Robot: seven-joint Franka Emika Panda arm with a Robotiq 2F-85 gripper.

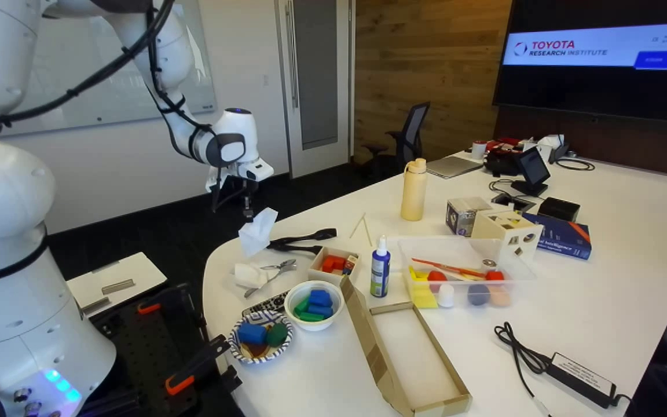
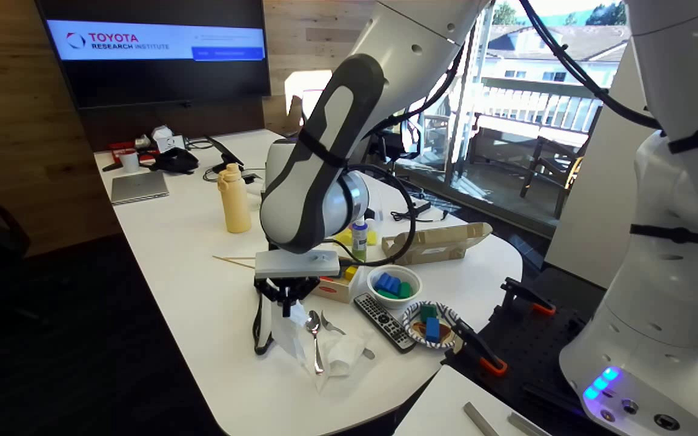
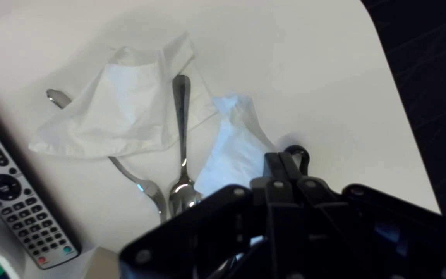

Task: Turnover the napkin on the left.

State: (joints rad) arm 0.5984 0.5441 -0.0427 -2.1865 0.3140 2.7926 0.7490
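A thin white napkin [image 1: 259,231] hangs raised from the fingertips of my gripper [image 1: 248,215] near the table's edge. In the wrist view the jaws stand together, and the napkin [image 3: 232,151] spreads up and to the left from the gripper [image 3: 278,155]. How much cloth lies between the fingers is hidden. Below the gripper [image 2: 286,310] in an exterior view, its lower part drops beside the spoon [image 2: 315,345]. Another white napkin [image 3: 126,112] lies crumpled over a fork [image 3: 151,190], with the spoon across its edge. Whether the two napkins touch, I cannot tell.
Black tongs [image 1: 301,238] lie close to the gripper. Around the napkins are a remote [image 2: 383,321], a box of blocks [image 1: 316,271], a white bowl [image 1: 314,324] and a patterned bowl [image 1: 235,341]. A yellow bottle [image 1: 414,191] stands farther back.
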